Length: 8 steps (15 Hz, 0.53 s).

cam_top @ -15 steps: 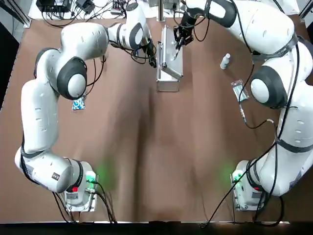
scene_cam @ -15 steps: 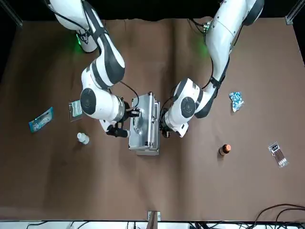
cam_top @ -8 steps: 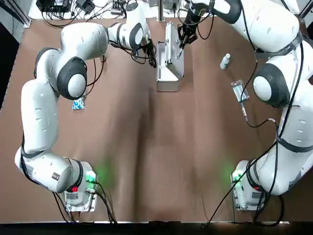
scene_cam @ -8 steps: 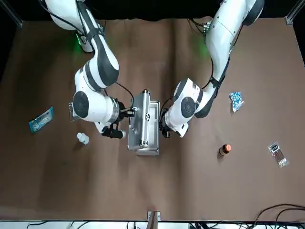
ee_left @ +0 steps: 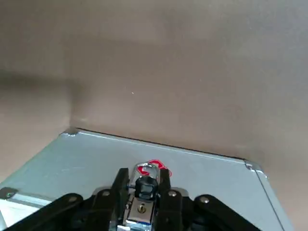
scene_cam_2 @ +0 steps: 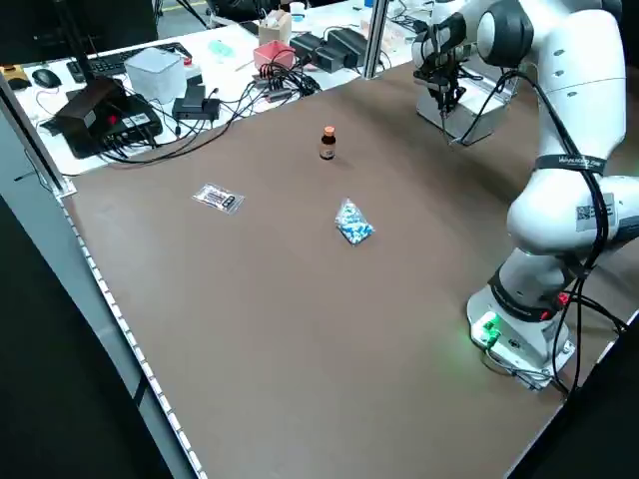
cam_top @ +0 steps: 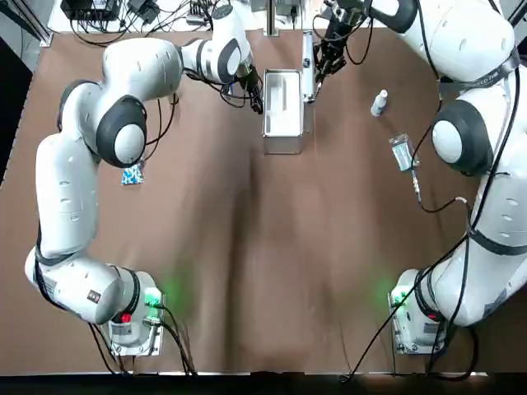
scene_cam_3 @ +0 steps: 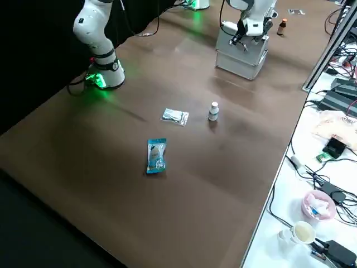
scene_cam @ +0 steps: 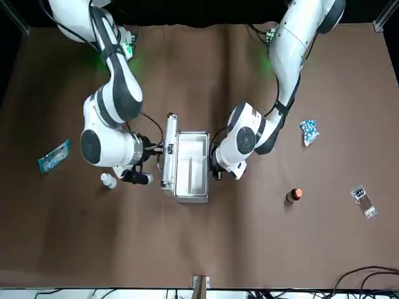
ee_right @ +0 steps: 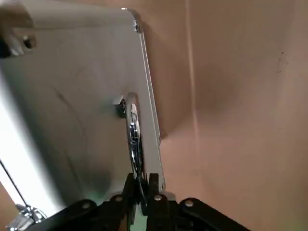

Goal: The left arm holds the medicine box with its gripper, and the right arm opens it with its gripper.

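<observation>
1. Mid-left of top view: blue packet (cam_top: 132, 174) lies flat on brown table (cam_top: 247, 247), well apart from everything else.
2. Upper centre, left of box: left gripper (cam_top: 257, 100) sits vs. the box's left wall. In left wrist view its fingers (ee_left: 119, 190) are clamped tight on the metal clasp (ee_left: 143, 186) on that wall, w/ a red mark (ee_left: 155, 168) just beside it.
3. Upper centre: medicine box (cam_top: 282, 144) rests flat on table, silver, open, white inside showing. In front view it's at frame centre (scene_cam: 190, 187).
4. Along box's right edge in top view: lid (cam_top: 307, 62) stands approx. upright, seen nearly edge-on.
5. Just right of lid, top of frame: right gripper (cam_top: 318, 70) is at the lid's outer face. Right wrist view shows its fingers (ee_right: 129, 185) pinched together on the chrome handle (ee_right: 133, 130) fixed to that face.
6. Upper right: white bottle (cam_top: 379, 103) stands upright on table, apart from box and lid.
7. Right, below the bottle: clear sachet (cam_top: 401, 152) lies flat, just beside the right arm's elbow.
</observation>
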Available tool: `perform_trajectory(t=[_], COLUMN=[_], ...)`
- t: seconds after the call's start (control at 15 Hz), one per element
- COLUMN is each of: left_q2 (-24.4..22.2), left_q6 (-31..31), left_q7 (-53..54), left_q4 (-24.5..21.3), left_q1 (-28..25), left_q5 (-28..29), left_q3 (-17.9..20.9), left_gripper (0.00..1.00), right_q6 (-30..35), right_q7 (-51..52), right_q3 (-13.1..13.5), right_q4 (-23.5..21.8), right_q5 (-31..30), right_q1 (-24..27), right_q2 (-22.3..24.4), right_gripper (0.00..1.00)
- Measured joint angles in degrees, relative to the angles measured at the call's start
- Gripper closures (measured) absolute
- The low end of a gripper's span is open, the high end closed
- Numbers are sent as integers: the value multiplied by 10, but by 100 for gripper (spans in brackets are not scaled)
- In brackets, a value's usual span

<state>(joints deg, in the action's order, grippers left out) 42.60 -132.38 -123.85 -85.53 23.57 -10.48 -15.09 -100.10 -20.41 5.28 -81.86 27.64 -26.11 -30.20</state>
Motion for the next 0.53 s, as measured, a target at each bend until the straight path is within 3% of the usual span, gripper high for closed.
perform_trajectory(t=[0.53], left_q2=[0], left_q6=[0], left_q7=[0], left_q4=[0], left_q1=[0], left_q5=[0], left_q3=[0], left_gripper=[70], right_q6=[0], right_q7=[23], right_q3=[-1], right_q4=[-4], right_q5=[3], right_q1=[6], right_q2=[0], right_gripper=[87])
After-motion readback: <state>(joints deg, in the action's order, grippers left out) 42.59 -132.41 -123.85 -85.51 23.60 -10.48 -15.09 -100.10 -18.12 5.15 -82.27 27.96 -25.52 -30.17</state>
